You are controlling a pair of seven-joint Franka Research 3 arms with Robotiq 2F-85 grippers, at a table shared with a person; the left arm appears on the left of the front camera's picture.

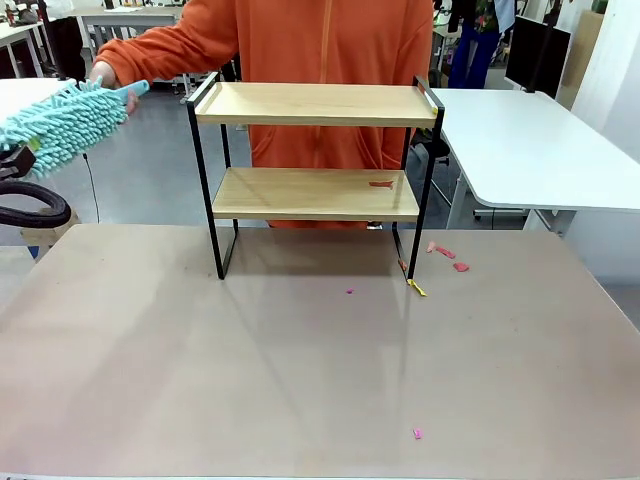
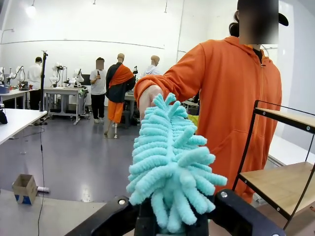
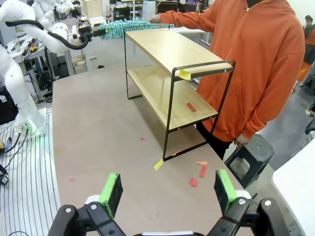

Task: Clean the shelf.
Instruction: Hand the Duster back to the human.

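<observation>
Teal duster (image 1: 60, 122) clamped in my left pincer (image 2: 170, 223), person's hand (image 1: 103, 73) on its handle; next, release it to the person, right pincer (image 3: 167, 192) apart.

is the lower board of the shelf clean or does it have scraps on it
Not clean: a red scrap lies on the shelf's lower board, near its right end.

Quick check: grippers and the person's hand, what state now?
Left gripper: shut on duster.
Right gripper: open, empty.
Person's hand: holding the duster's other end.
</observation>
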